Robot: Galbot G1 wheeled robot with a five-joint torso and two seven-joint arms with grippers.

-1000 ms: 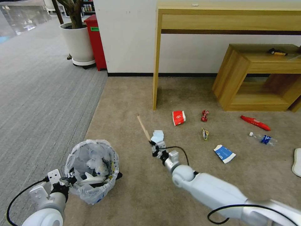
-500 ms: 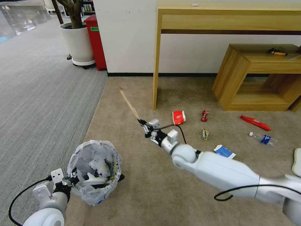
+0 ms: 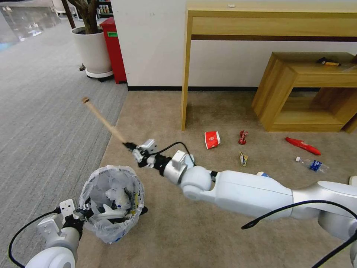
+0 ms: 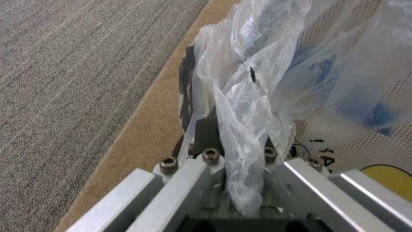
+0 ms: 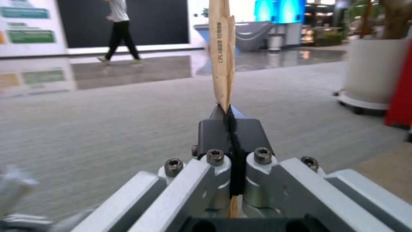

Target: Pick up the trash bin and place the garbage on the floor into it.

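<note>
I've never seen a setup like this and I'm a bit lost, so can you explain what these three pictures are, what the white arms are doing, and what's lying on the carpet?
This is a wheeled robot with two white arms, each ending in a two-fingered gripper. The wide picture comes from a camera on its head, looking down at the floor, a beige carpet. The other two come from cameras on its wrists, looking along each gripper.

The left gripper is shut on the bag-covered rim of the trash bin, a small bin lined with clear plastic; its wrist view shows the plastic pinched between the fingers.

The right gripper is shut on the stick, a paper-wrapped stick held in the air beyond the bin.

On the carpet lie a red paper cup, red wrappers, a small clear bottle and other scraps.
</note>
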